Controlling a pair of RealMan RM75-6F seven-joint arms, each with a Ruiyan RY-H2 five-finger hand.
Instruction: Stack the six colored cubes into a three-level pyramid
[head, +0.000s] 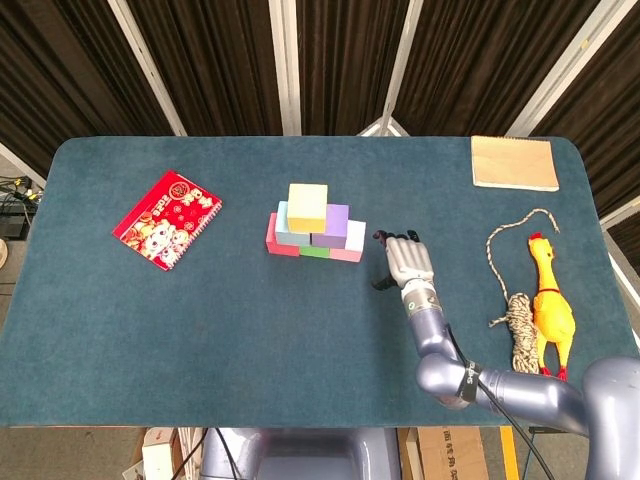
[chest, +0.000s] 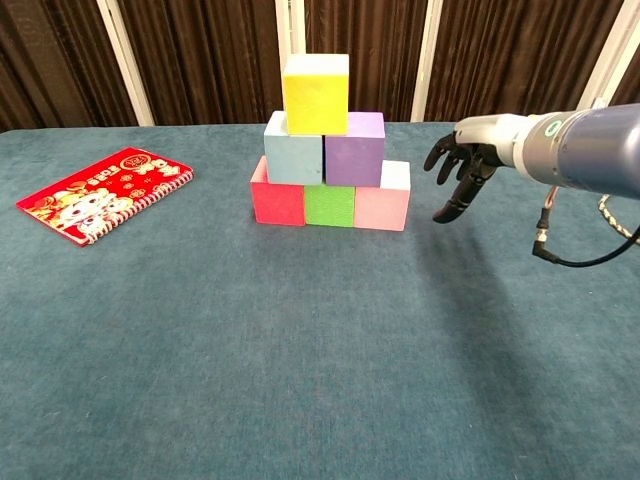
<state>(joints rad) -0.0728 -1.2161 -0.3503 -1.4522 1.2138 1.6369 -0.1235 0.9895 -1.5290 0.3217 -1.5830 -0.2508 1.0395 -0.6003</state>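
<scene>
A three-level pyramid of cubes stands mid-table. Its bottom row is a red cube (chest: 277, 197), a green cube (chest: 330, 205) and a pink cube (chest: 382, 201). On them sit a light blue cube (chest: 294, 149) and a purple cube (chest: 354, 149), with a yellow cube (chest: 315, 94) (head: 308, 202) on top. My right hand (chest: 463, 170) (head: 407, 262) hovers just right of the pink cube, clear of it, fingers apart and pointing down, holding nothing. My left hand is out of both views.
A red notebook (head: 167, 219) lies at the left. A tan pad (head: 514, 162) is at the far right corner. A rope (head: 518, 300) and a yellow rubber chicken (head: 549, 302) lie along the right edge.
</scene>
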